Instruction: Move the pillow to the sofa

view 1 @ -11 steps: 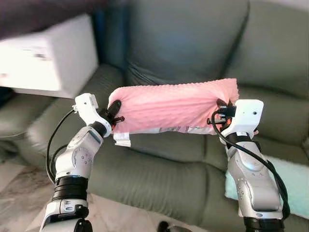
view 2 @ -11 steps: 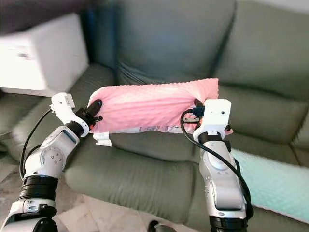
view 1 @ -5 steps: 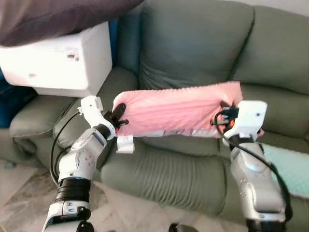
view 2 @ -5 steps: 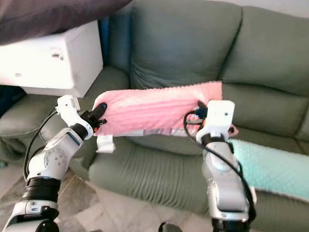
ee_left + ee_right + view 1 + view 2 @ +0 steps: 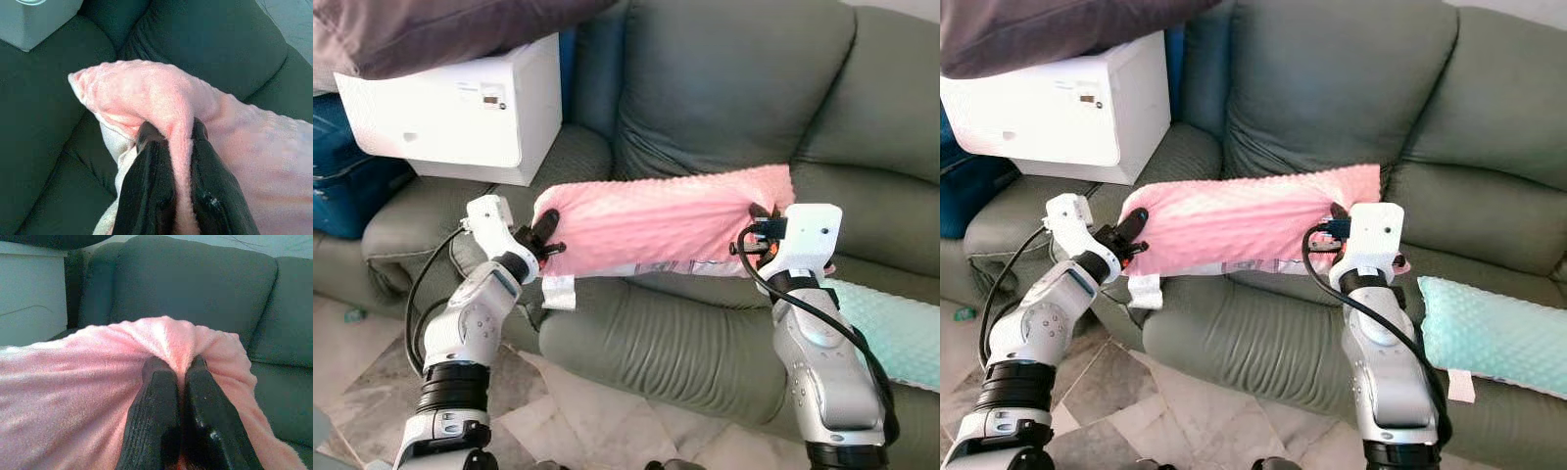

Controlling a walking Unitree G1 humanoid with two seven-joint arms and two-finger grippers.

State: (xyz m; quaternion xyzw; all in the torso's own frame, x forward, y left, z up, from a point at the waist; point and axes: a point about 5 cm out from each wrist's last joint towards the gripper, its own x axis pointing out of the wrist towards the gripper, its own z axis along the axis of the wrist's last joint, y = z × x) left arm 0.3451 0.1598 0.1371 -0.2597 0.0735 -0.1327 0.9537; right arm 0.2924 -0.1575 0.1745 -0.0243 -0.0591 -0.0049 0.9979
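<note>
sofa (image 5: 705,88) farther; both grippers pinch pillow (image 5: 661,220).

We saw a white box (image 5: 470,113) resting on a green armrest, with a dark purple cushion (image 5: 431,34) lying on top of it. A mint-green pillow (image 5: 1494,333) lay on the seat, and marble floor tiles (image 5: 597,411) stretched below.

A grey-green sofa (image 5: 705,108) spanned the scene — deep back cushions, ribbed seat front. A white box-shaped appliance (image 5: 460,113) sat on its left armrest, with a dark cushion (image 5: 431,29) on top. A mint-green pillow (image 5: 1494,333) lay on the right seat. The floor (image 5: 352,372) was pale marbled tile. Blue cases (image 5: 342,176) stood at far left.
</note>
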